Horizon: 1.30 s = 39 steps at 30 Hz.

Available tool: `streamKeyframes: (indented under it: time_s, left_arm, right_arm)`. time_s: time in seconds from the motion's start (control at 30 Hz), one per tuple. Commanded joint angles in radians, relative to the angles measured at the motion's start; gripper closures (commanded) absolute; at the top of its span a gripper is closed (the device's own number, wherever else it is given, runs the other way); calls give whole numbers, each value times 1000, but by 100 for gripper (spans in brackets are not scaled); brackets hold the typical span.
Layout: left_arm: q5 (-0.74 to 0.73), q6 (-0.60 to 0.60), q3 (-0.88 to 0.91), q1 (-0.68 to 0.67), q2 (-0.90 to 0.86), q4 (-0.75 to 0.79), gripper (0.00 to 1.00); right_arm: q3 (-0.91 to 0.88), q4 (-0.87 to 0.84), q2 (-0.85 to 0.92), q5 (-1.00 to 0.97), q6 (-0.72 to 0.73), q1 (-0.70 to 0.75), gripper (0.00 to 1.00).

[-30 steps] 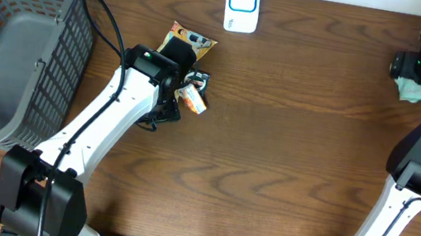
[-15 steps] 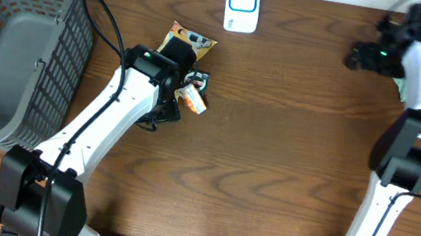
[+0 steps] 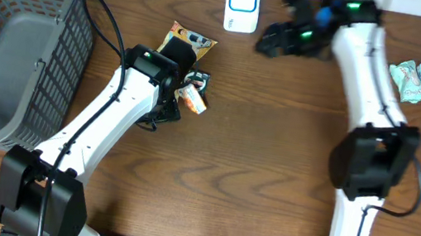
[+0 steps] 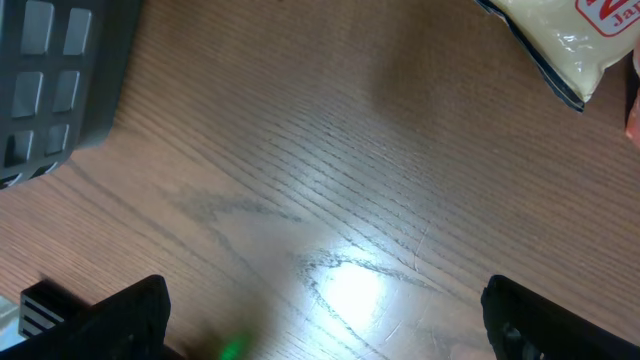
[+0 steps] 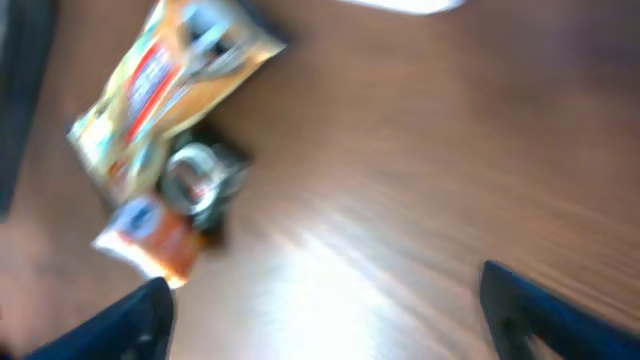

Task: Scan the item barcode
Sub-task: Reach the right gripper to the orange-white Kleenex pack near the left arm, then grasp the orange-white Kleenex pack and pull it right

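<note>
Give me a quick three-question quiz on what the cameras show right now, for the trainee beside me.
1. True or false: the green packets lie inside the basket.
2. Which thing is nearest the right gripper? A: the basket. B: the scanner. C: the green packets.
3. Fill the gap: the left gripper stands ___, with nothing between its fingers.

Key: 1 false; 2 B; 3 open.
</note>
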<state>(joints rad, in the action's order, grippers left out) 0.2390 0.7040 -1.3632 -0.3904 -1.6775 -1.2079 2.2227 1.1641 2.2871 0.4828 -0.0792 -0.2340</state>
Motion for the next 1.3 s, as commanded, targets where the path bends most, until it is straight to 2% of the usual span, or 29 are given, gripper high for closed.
streamKeyframes:
  time_s: [0.0, 0.17, 0.33, 0.5, 0.67, 0.87, 1.1, 1.13, 1.27]
  left_arm:
    - [16, 9, 6, 3, 5, -7, 2]
    - [16, 9, 6, 3, 5, -7, 3]
    - [16, 9, 6, 3, 5, -7, 2]
    - [16, 8, 6, 3, 5, -7, 2]
    - [16, 9, 6, 3, 5, -7, 2]
    - [16, 8, 6, 3, 5, -7, 2]
    - [16, 8, 6, 3, 5, -7, 2]
    - [16, 9, 6, 3, 5, -7, 2]
    - [16, 9, 6, 3, 5, -7, 2]
  right_arm:
    - [-17, 10, 27, 44, 12, -88, 23]
    - [-45, 7, 55, 47, 108, -199, 23]
    - [-95, -4, 55, 42, 119, -260, 22]
    - [-166, -92, 55, 39, 127, -307, 16]
    - [-236, -171, 55, -52, 161, -333, 18]
    - [-304, -281, 55, -66, 181, -340, 34]
    - [-318, -298, 51, -56, 222, -320, 92]
    - [-318, -285, 47, -43, 222, -311, 97]
    - [-317, -186, 23, 31, 219, -255, 99]
